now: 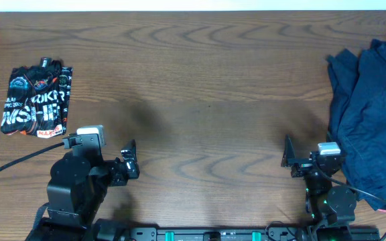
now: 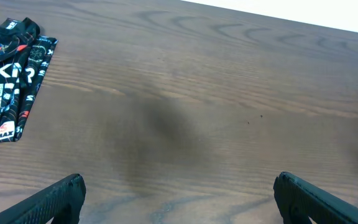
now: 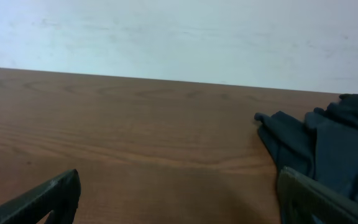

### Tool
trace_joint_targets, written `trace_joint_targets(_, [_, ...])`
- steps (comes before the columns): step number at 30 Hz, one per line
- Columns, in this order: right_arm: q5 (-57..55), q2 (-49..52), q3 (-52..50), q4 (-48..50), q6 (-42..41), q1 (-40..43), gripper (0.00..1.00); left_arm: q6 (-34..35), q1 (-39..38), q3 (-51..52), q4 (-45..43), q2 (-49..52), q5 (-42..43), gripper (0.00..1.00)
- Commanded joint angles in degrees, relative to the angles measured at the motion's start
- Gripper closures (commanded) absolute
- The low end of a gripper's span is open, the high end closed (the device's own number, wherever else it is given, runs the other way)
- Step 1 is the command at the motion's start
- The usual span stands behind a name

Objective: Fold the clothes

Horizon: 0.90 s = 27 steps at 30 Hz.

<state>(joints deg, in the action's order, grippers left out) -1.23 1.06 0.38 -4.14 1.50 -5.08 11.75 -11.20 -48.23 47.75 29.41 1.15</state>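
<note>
jersey (image 1: 37,102): folded, left end of counter (image 1: 206,73)
navy garments (image 1: 370,107): crumpled, counter's right end
left claw (image 2: 178,186): spread wide, empty
right claw (image 3: 179,186): spread wide, empty

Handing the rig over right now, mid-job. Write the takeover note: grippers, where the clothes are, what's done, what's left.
Left gripper: open, empty, over bare table.
Right gripper: open, empty, with the navy garments just to its right.
Black jersey: folded into a compact rectangle on the left side of the table.
Navy garments: a crumpled, unfolded heap at the right edge.
Done: the jersey looks finished.
Left: spread and fold the navy garments.
</note>
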Motion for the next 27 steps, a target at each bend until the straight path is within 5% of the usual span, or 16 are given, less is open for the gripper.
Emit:
trace_joint_targets(1, [0.6,-0.3,0.2,-0.6,0.9,0.9,0.01,-0.1,0.1,-0.1,0.0,-0.3,-0.1,0.02])
trace_joint_targets(18, [0.6,-0.3,0.2,-0.6,0.9,0.9,0.01,-0.6,2.1,5.5,2.5,-8.1,-3.1,0.02])
trace_joint_targets(27, [0.6,-0.3,0.2,-0.6,0.9,0.9,0.01,-0.6,5.0,30.5,-18.2,-26.6,-3.3,0.02])
